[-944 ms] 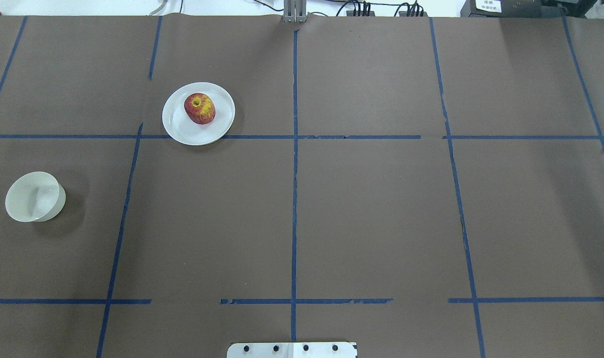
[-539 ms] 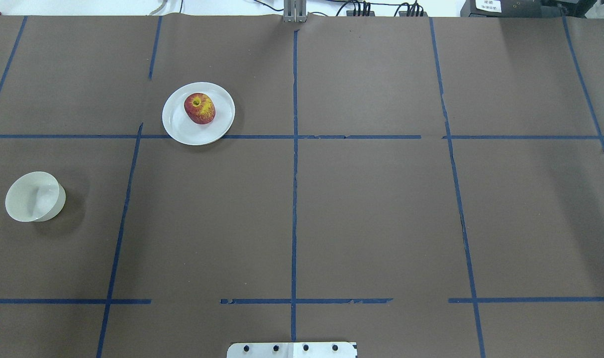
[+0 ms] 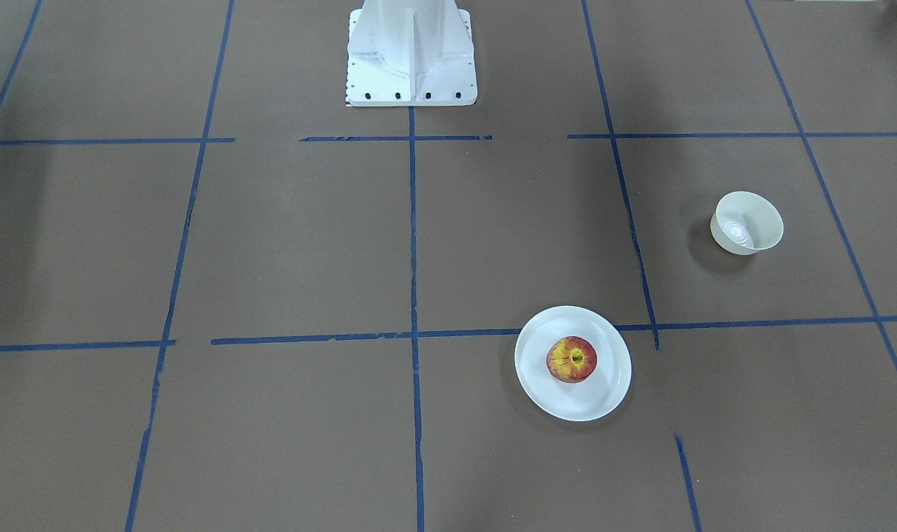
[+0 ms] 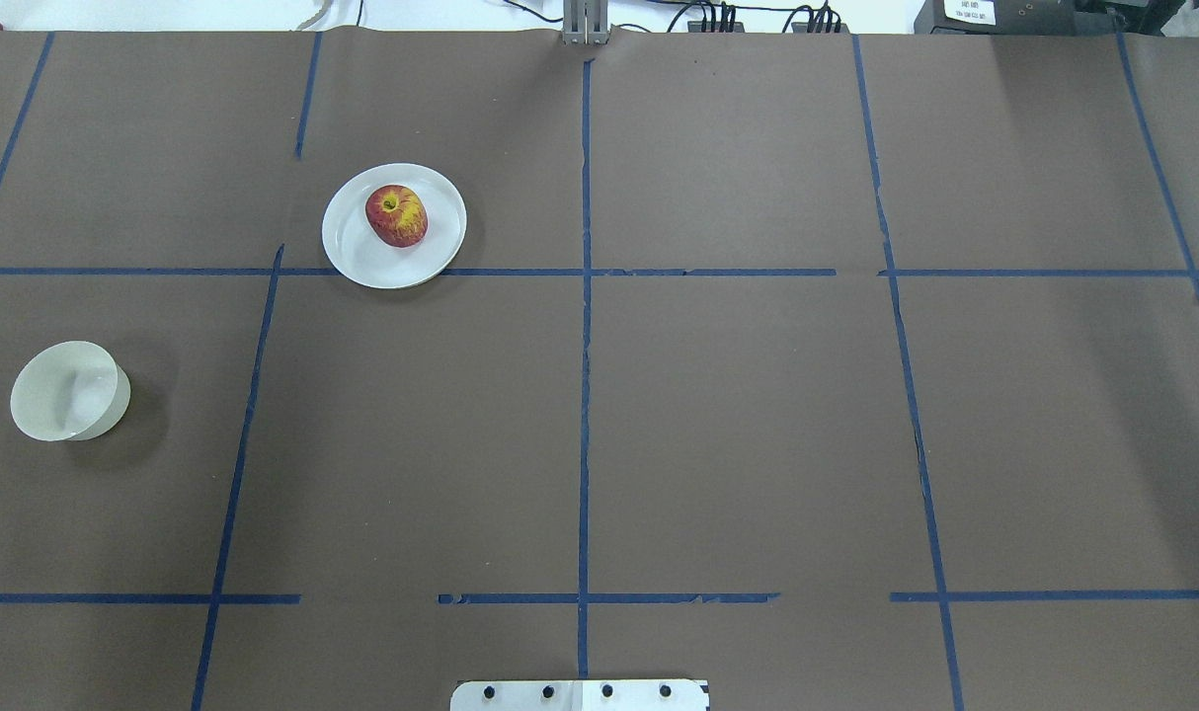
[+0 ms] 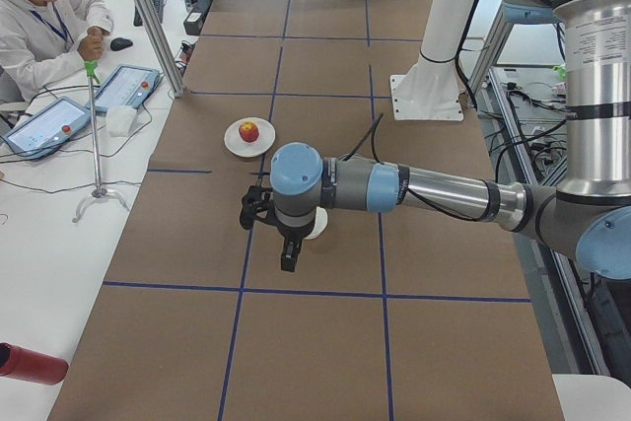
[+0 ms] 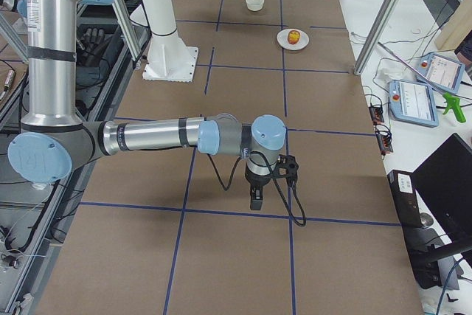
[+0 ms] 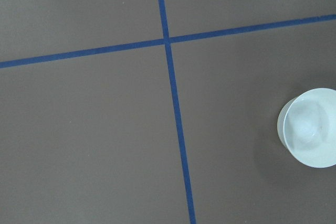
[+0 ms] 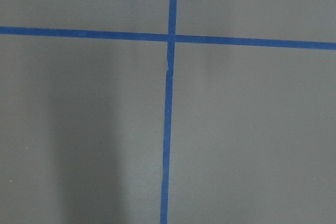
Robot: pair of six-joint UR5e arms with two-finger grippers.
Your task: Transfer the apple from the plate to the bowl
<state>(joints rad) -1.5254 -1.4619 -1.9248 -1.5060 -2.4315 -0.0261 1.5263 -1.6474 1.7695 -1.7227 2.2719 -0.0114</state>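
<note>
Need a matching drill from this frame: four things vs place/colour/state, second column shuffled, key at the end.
Things:
1. apple
2. plate
3. bowl
4. tape lines

Descriptions:
a. blue, forming a grid
b. empty, standing apart from the other dish
c. red and yellow, resting on the plate
d. flat, white, covering part of a tape line

Pairs: 1-c; 2-d; 3-b; 4-a

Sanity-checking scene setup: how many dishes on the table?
2. The plate, holding the apple, sits on the robot's left, far side of the table; the bowl, empty, stands apart, nearer the robot and further left. None seems hidden.
</note>
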